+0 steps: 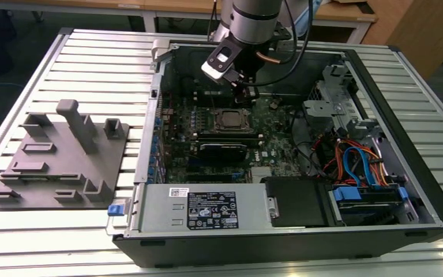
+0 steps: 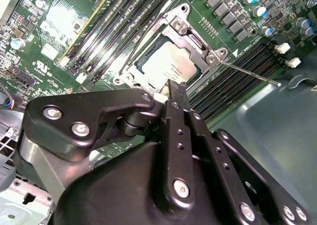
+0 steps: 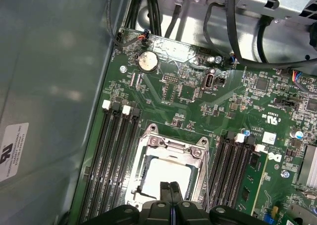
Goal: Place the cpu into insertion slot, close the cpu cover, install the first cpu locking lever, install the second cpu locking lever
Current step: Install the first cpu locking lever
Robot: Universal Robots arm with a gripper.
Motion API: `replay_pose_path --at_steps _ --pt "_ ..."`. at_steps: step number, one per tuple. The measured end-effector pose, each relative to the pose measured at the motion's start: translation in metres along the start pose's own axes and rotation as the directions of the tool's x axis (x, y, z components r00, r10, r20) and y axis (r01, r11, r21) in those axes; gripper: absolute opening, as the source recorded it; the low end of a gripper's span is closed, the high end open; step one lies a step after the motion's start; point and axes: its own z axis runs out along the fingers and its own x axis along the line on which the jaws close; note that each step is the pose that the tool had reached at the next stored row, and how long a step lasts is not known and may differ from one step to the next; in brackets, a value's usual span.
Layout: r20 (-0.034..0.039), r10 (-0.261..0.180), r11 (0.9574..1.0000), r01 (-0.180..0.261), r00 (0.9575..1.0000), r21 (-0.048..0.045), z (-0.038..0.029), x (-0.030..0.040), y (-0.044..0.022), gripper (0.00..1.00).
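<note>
Hovering just above the cpu (image 2: 166, 66), tool (image 2: 174, 87) with tips together, cpu cover (image 2: 198, 40) seemingly down around it.

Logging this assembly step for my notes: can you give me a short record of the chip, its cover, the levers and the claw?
cpu: seated, pale top showing through the window of the cpu cover
cpu cover: down flat around the cpu
lever: one thin rod juts out over the memory slots
claw: shut, nothing held, tips close over the cpu's edge
setting: open computer case on a slatted table
</note>
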Motion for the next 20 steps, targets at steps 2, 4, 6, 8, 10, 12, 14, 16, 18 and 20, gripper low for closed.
replay_pose_path --at_steps 2,4,6,8,10,12,14,16,18,20 --pt "0.0000 0.000 1.0000 0.000 1.0000 0.0000 0.0000 0.0000 0.0000 0.10" --pt "0.0000 0.000 1.0000 0.000 1.0000 0.0000 0.0000 0.0000 0.0000 0.10" --pt "0.0000 0.000 1.0000 0.000 1.0000 0.0000 0.0000 0.0000 0.0000 0.10" --pt "0.0000 0.000 1.0000 0.000 1.0000 0.0000 0.0000 0.0000 0.0000 0.10" --pt "0.0001 -0.005 1.0000 0.005 1.0000 0.0001 0.0000 0.0000 0.0000 0.10" --pt "0.0004 -0.028 0.9996 0.028 0.9996 0.0004 0.0000 0.0000 0.0000 0.10" --pt "0.0008 -0.063 0.9980 0.063 0.9980 0.0009 0.0000 0.0000 0.0000 0.10" --pt "0.0013 -0.098 0.9952 0.098 0.9952 0.0015 0.0000 0.0000 0.0000 0.10" --pt "0.0015 -0.123 0.9924 0.123 0.9924 0.0019 0.0000 0.0000 0.0000 0.10" --pt "0.0017 -0.132 0.9912 0.132 0.9912 0.0022 -0.0001 0.0000 0.0000 0.10"
